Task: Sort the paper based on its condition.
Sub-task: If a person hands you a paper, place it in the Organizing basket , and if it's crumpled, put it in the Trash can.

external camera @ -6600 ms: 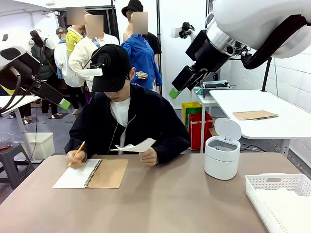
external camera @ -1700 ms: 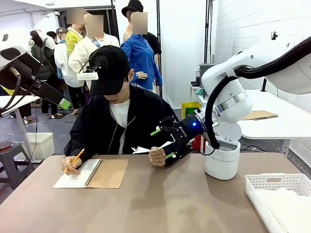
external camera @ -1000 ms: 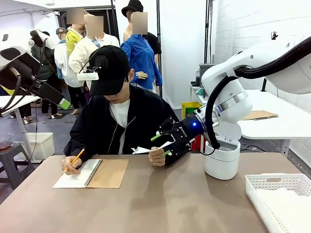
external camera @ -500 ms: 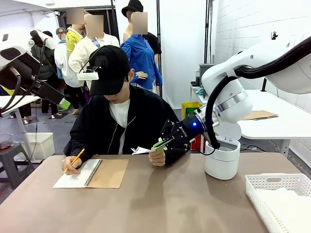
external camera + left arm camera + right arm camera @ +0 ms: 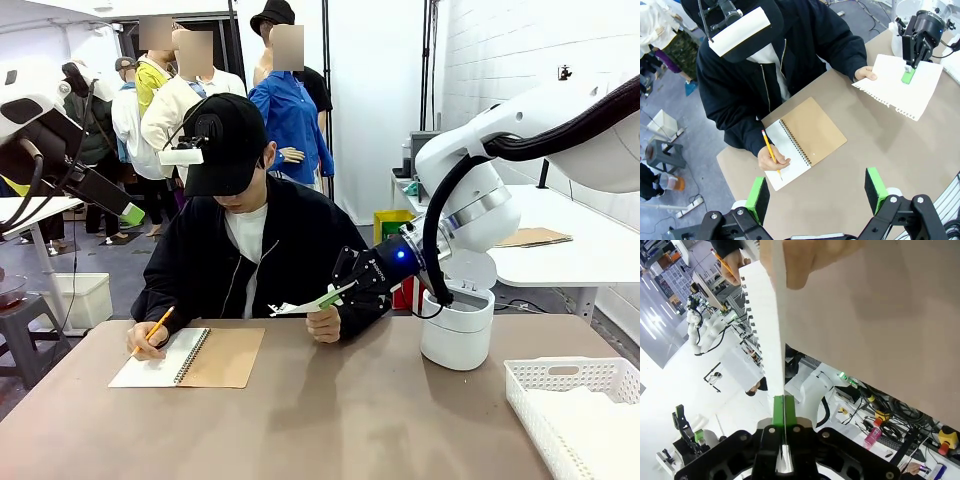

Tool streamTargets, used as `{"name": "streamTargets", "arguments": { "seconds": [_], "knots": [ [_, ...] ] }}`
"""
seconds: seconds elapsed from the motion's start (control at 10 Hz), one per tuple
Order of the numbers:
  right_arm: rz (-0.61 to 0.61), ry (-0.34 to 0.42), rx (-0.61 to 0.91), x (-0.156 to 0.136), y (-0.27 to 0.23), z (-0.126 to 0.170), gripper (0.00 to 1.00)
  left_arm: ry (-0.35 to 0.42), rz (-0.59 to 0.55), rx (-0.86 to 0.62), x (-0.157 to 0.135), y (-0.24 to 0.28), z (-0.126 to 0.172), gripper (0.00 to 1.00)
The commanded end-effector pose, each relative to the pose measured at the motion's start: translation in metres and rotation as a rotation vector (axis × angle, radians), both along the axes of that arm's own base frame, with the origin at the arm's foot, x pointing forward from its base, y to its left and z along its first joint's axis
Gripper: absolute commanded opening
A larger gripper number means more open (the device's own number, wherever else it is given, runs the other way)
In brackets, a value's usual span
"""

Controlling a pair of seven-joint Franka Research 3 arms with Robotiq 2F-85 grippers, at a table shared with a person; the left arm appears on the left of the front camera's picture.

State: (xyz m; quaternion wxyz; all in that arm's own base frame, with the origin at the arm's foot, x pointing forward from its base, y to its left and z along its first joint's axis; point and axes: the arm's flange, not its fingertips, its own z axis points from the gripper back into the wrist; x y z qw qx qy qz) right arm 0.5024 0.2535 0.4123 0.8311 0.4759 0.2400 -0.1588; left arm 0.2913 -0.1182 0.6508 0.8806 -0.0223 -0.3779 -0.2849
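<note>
A: So, working outward from the spiral notebook (image 5: 187, 357) on the table (image 5: 330, 420), where's the paper?

B: Just right of the notebook and raised above the table. The paper (image 5: 900, 86) is one white sheet with a torn perforated edge, held flat between the person's hand (image 5: 323, 322) and the right tool (image 5: 333, 296).

A: And that tool?

B: Its green pads are pressed together on the sheet's far edge, opposite the hand's side. In the right wrist view the sheet (image 5: 771, 335) runs edge-on straight out from between the pads, so its long axis lies along the fingers.

A: The left tool (image 5: 816, 192)?

B: Spread wide and empty, up high over the table, well clear of the notebook. The right arm is plainly the nearer one.

A: What does the next move hinge on?

B: I'd say the hand letting go. Then the sheet travels right, past the white lidded bin (image 5: 457, 325) toward the white basket (image 5: 560, 385) at the table's right end, though which one suits it is a judgement call.
</note>
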Motion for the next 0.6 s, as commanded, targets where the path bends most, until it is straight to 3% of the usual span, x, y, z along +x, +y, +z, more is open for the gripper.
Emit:
{"name": "streamTargets", "arguments": {
  "seconds": [0.0,0.2,0.5],
  "knots": [
    [0.038,-0.121,-0.005,-0.010,-0.003,0.020,0.00,0.000,0.001,-0.002,0.000,0.000,0.000,1.00],
    [0.077,-0.164,-0.021,-0.016,-0.009,0.055,0.00,0.000,0.001,-0.002,0.000,0.000,0.000,1.00],
    [0.143,-0.166,0.004,-0.022,-0.028,0.101,0.00,0.000,0.001,-0.002,0.000,0.000,0.000,1.00]
  ]
}}
